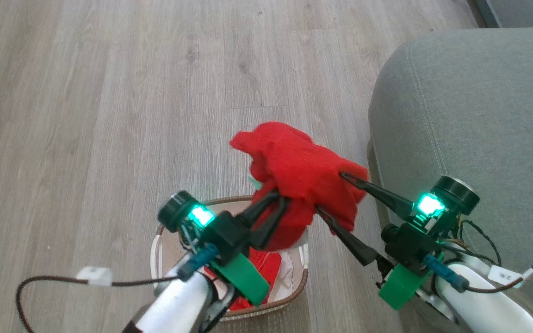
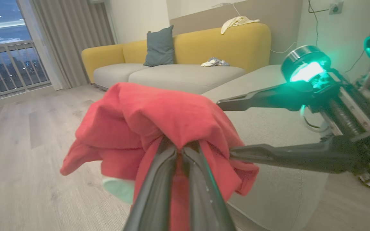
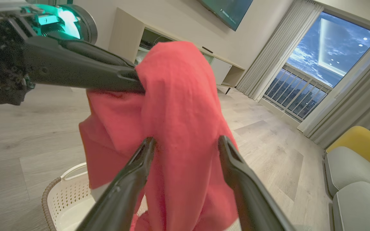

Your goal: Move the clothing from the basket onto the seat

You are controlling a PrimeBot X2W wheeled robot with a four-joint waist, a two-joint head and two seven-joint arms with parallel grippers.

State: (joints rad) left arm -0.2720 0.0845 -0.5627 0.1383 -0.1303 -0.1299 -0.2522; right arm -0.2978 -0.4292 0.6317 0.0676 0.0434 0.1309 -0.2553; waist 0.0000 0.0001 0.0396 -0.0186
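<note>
Closest in, the basket (image 1: 301, 283) sits on the floor (image 1: 109, 115) under the left arm, with red and white fabric (image 1: 266, 266) lying inside. Just above it, the left end effector (image 1: 282, 196) is pinched together on a fold of the lifted garment (image 1: 303, 162), which hangs clear of the rim and drapes over those fingers like a hood. The right end effector (image 1: 330, 193) stands wide apart, its 2 fingers straddling the cloth's right side and gripping nothing. Beyond, to the right, is the seat (image 1: 470, 115), very near the garment.

Here's the worry: that's a thin pinch on loose cloth, so a quick swing could let it slide off and land on the floor in the gap between basket and seat. Those spread right fingers could also snag the drape and drag it out of the grip.

The count: 1 basket, 1 seat, 2 end effectors, 1 garment aloft, and at least 1 piece in the basket, though I can't separate more than that
</note>
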